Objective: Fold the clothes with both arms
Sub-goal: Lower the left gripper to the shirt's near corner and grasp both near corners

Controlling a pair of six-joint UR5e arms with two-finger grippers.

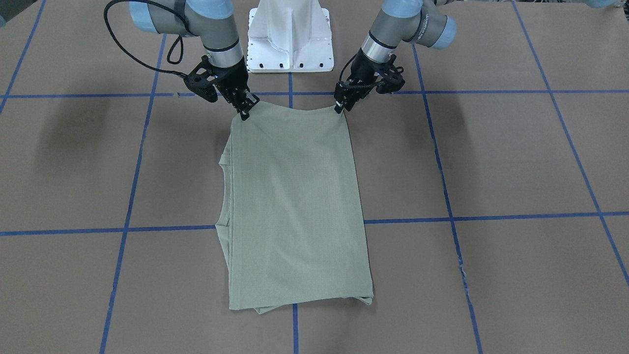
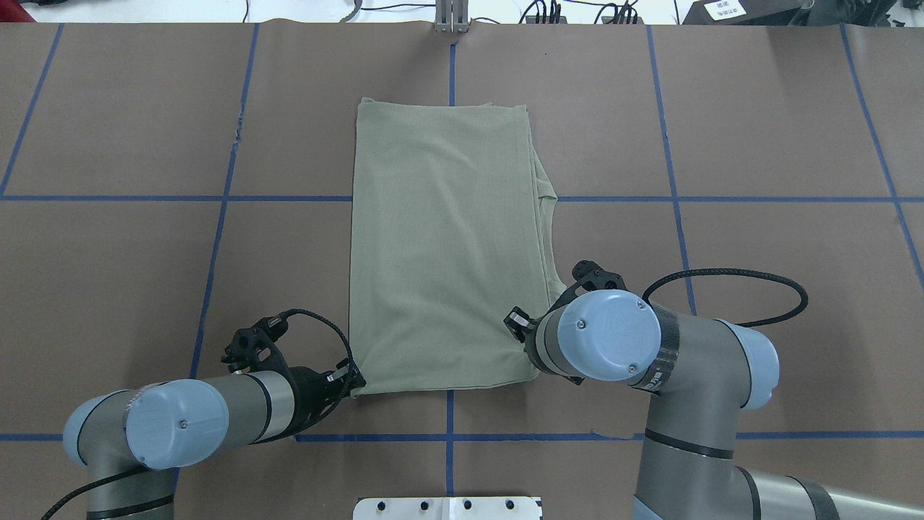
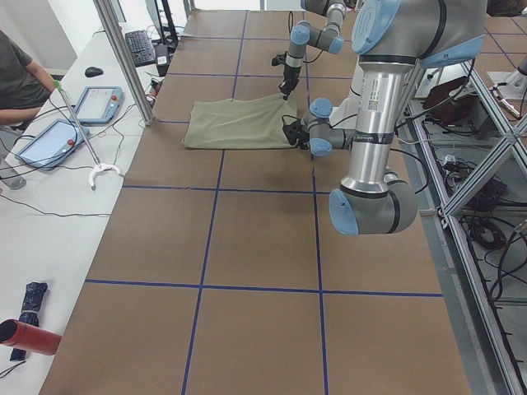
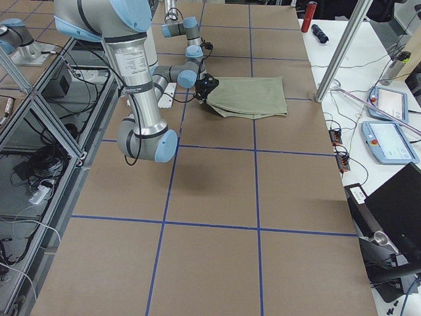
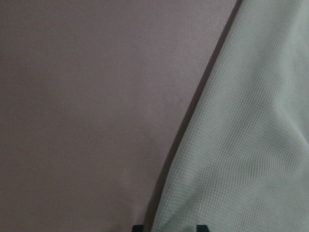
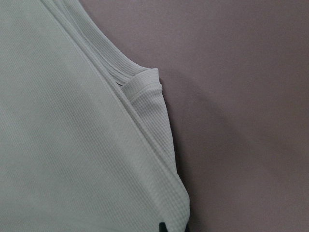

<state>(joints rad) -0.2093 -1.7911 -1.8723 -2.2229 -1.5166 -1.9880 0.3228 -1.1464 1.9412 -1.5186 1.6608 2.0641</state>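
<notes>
The brown paper-covered table [image 1: 516, 162], gridded with blue tape, carries the sage-green knit shirt [image 1: 295, 206] at its middle. The shirt is folded into a long rectangle, with collar ribbing peeking out along the robot's right side. At its robot-side edge the black left gripper [image 1: 339, 109] is closing on one corner and the black right gripper [image 1: 244, 115] pinches the other. Only the right one seems clamped on cloth, and the edge sags slightly between the grippers.
</notes>
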